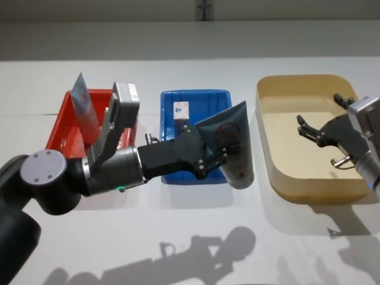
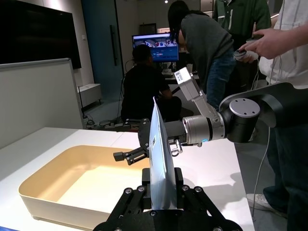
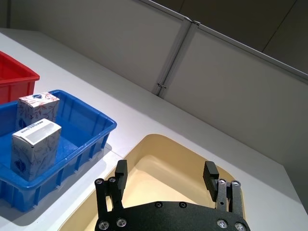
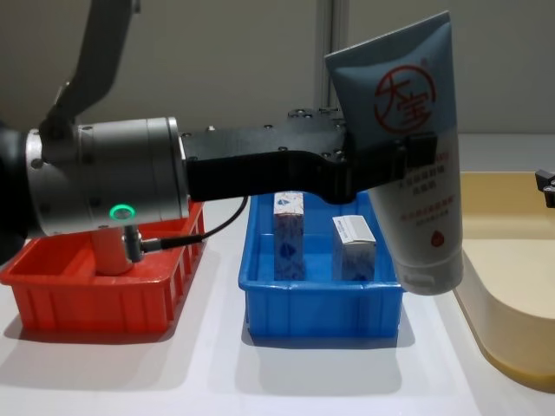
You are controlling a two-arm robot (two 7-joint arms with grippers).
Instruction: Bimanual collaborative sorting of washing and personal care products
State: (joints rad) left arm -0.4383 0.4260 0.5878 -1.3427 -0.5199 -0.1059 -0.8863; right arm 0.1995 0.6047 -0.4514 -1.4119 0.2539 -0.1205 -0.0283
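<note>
My left tool (image 1: 215, 159) grips the tube (image 1: 233, 139) near upright, cap down, above the right edge of the blue bin (image 1: 196, 92). My right tool (image 1: 319, 110) gapes wide over the beige bin (image 1: 297, 79), with the tube to its left.

Pale-blue tube (image 4: 423, 221) with red circular logo, blue-patterned cartons (image 4: 289, 238) topped white, blue bin (image 4: 321, 308), red bin (image 4: 87, 299), beige bin (image 4: 507, 342), white table (image 4: 217, 373), my jaws black.

This looks like a robotics lab in an office building. A plain white surface (image 1: 190, 249) is backed by grey partition panels (image 3: 120, 43). Behind a robot arm (image 2: 250, 113) are a large dark wall screen (image 2: 36, 29) and a lit computer monitor (image 2: 155, 47).
</note>
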